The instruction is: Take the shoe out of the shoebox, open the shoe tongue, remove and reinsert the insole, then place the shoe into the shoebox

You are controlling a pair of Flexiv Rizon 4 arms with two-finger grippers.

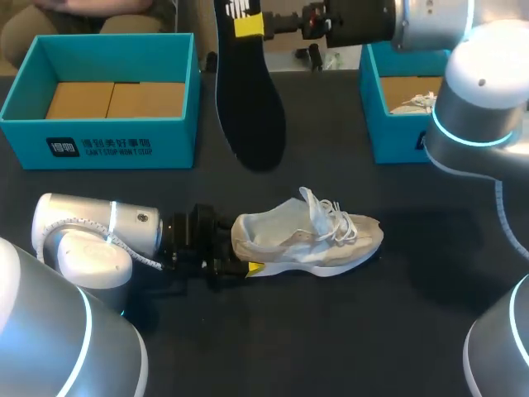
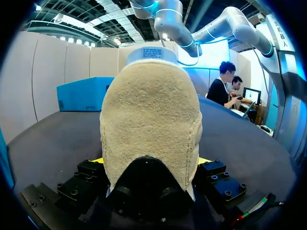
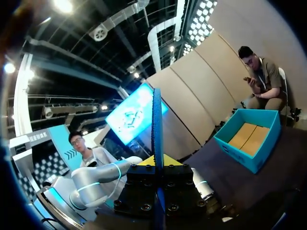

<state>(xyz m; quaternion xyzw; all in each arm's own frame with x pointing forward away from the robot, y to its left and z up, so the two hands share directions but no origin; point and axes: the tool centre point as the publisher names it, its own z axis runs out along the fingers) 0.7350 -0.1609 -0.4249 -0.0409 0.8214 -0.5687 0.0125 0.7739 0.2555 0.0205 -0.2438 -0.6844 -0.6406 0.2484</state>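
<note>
Stock on your table (image 1: 331,331):

- Shoes: one. The shoe (image 1: 310,236) is lying on its sole near the middle of the table, toe pointing to your right and laces loose.
- Insoles: one. The insole (image 1: 248,99) is hanging in the air, out of the shoe and apart from it, between the two boxes and behind the shoe.
- Boxes: two, both teal and open-topped, sitting along the far edge. The left box (image 1: 25,91) is holding two brown cardboard pieces (image 1: 116,99) side by side. The right box (image 1: 376,124) is showing a white thing (image 1: 413,103) inside, too hidden to name.
- Grippers: two.

Edges and room: dark tabletop is showing on the near side of the shoe, beyond its toe, and between the shoe and the left box. The insole's lower end is hanging just beside the left box's right wall.

Arms: your left arm is lying low along the table with its wrist level and pointing right. The left gripper (image 1: 240,255) is clamping the shoe's heel from both sides, and a yellow fingertip (image 2: 205,160) is peeking out past the heel. Your right arm is reaching in high along the far edge, past the middle, with its wrist level and pointing left. The right gripper (image 1: 248,25) is pinching the insole's upper end, which is standing edge-on between its fingers in the right wrist view
</note>
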